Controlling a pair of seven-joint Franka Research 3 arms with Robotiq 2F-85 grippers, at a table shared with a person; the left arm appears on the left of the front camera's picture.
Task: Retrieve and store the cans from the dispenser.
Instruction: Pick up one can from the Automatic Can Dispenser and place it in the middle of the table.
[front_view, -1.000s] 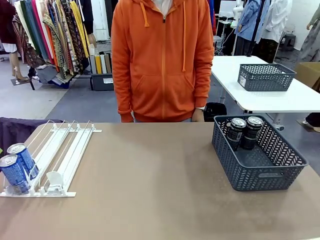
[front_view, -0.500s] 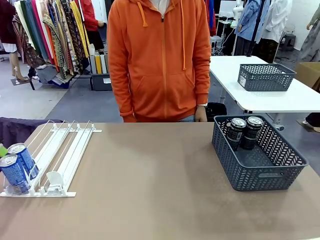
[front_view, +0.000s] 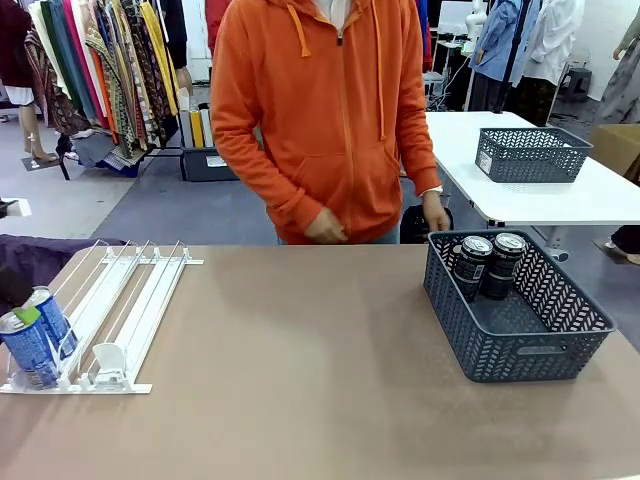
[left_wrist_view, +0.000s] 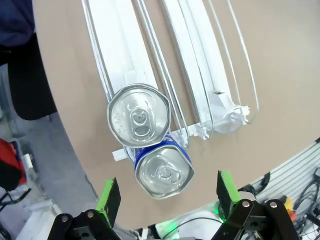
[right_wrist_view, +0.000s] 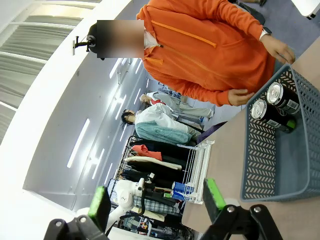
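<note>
Left arm has come in since a sec ago: left fingers (front_view: 27, 314), black w/ a green pad, now poke in at the front view's left edge, right over the front blue can (front_view: 30, 362). Half a sec back only a sliver of green showed there. The person in the orange hoodie (front_view: 330, 110) has shifted too, both hands now out front. Cans, dispenser (front_view: 130, 300) and basket: unmoved.

The relation that counts: the front blue can stands upright at the near end of the dispenser's outer lane, long axis vertical, so it points straight up at the left wrist cam. The rear blue can (front_view: 50, 320) is touching it from behind in the same lane. The left fingers are spread wide, nothing held, hanging above. Seen from the wrist, the pads sit either side of the front can's line, but its silver top lies a bit ahead of them, towards the rear can. Judgement: a small nudge fwd, then straight down, and the pads straddle it; the close runs across the lane, so the rails alongside look like the tight spot.

Right fingers (right_wrist_view: 98, 206) are also parted and empty, held high and tilted, well apart from the blue cans. They look across the desk (front_view: 320, 380) at the grey basket (right_wrist_view: 270, 170) w/ two dark cans (right_wrist_view: 260, 107) standing in it. The left arm is far nearer.
</note>
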